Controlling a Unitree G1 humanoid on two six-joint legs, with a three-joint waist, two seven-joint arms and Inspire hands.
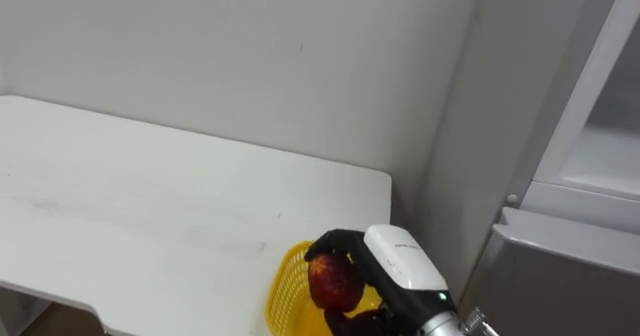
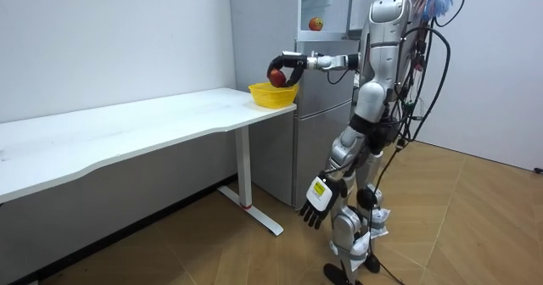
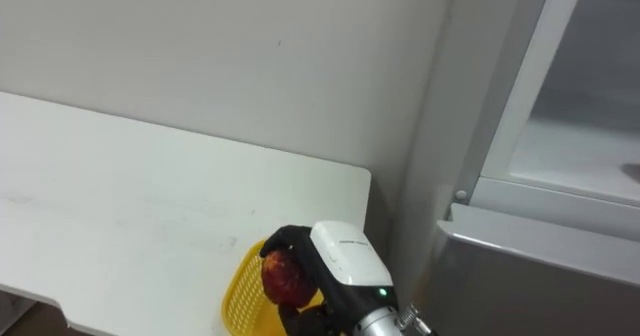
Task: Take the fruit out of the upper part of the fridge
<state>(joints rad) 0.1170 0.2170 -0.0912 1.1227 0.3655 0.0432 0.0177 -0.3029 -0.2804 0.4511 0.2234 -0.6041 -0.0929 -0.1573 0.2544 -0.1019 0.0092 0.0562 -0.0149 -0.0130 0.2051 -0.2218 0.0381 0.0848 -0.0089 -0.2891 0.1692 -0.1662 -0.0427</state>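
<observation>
The right robot hand [image 1: 385, 261] is curled round a red apple [image 1: 333, 281], holding it just above the yellow basket [image 1: 288, 288] at the tabletop's [image 1: 150, 196] corner nearest the fridge [image 2: 322, 90]. The left robot hand [image 2: 316, 198] hangs with fingers relaxed at the robot's side. A second apple [image 2: 316, 24] sits in the upper fridge.

A bare test room staged as a home kitchen corner is indicated. A long white desk [image 2: 127, 128] is set along plain white walls [image 1: 250, 56], running left from the right hand's fingers [image 1: 328, 240], which are curled round an apple [image 1: 335, 282]. A grey fridge [image 2: 316, 136] is stood just right of the fingers. Wood-look flooring [image 2: 475, 226] is laid throughout.
</observation>
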